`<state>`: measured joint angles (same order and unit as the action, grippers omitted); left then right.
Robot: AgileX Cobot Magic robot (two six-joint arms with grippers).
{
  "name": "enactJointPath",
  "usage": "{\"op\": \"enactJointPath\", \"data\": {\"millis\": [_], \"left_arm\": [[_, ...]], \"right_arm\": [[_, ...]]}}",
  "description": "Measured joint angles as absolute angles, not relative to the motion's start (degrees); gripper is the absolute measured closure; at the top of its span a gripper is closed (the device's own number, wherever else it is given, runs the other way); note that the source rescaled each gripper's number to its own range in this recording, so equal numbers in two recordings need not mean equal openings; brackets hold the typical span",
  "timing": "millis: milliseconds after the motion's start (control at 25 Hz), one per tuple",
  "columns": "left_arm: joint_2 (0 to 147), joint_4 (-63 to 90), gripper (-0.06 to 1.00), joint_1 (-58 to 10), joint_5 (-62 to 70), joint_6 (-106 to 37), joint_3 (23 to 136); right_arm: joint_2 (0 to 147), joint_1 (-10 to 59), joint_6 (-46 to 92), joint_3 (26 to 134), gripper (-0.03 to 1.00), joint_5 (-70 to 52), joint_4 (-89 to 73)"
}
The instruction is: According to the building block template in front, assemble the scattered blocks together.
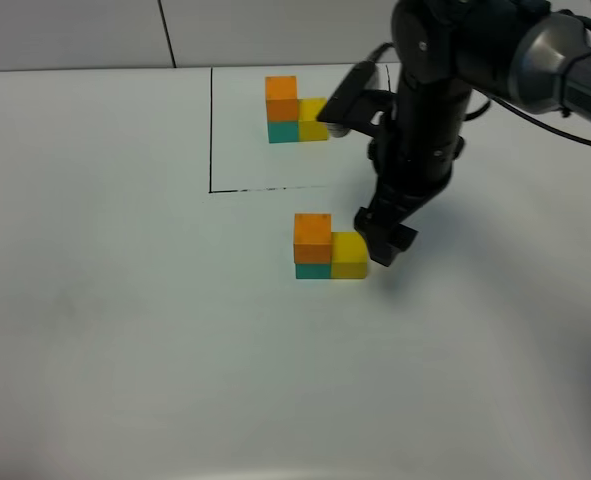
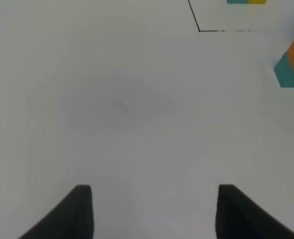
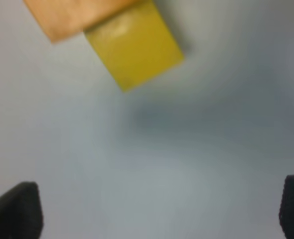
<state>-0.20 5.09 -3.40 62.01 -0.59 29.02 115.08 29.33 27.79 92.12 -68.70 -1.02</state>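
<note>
template (image 1: 296, 110) behind blocks (image 1: 330, 246), hand (image 1: 380, 240) right

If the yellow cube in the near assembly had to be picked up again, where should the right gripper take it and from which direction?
Probably from above, with the jaws across the yellow cube's front and back faces. Its left face sits against the teal cube under the orange cube, so that side is blocked. The right gripper, jaws wide open, is beside it on the right.

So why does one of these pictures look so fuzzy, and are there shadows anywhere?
Right wrist view: the yellow block and orange block are soft-edged, out of focus, with a dim shadow smudge on the table. Exterior high view: sharp, even light, with a faint shadow under the right arm's fingers. Left wrist view: clear, with a faint grey patch.
</note>
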Motion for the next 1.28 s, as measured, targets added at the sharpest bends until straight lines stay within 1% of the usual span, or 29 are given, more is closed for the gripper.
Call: {"op": "enactJointPath", "data": {"millis": [240, 360, 440, 600, 720, 840, 1000, 1280], "left_arm": [[-0.2, 5.09, 0.73, -3.4, 62.01, -0.65, 29.02], [-0.2, 5.09, 0.73, -3.4, 62.01, -0.65, 29.02], [-0.2, 5.09, 0.73, -3.4, 62.01, -0.65, 29.02], [-0.2, 5.09, 0.73, -3.4, 62.01, -0.65, 29.02], [-0.2, 5.09, 0.73, -3.4, 62.01, -0.65, 29.02], [-0.2, 5.09, 0.73, -3.4, 62.01, -0.65, 29.02], [-0.2, 5.09, 0.73, -3.4, 62.01, -0.65, 29.02], [-0.2, 5.09, 0.73, -3.4, 62.01, -0.65, 29.02]], "right_arm": [[103.83, 21.23, 16.75, 72.35, -0.03, -52.21, -2.77], [98.52, 17.01, 10.64, 63.49, -0.03, -45.97, -3.31], [95.57, 14.8, 7.16, 58.83, -0.03, -43.73, -3.33], [91.81, 11.04, 4.51, 53.9, -0.03, -42.69, -3.45], [91.67, 8.33, 4.32, 53.84, -0.03, -41.42, -3.51], [91.67, 4.53, 4.25, 56.69, -0.03, -39.61, -3.09], [92.29, 1.49, 4.81, 64.01, -0.03, -40.26, -2.72], [102.46, 1.21, 5.15, 80.61, -0.03, -47.42, -2.15]]}}
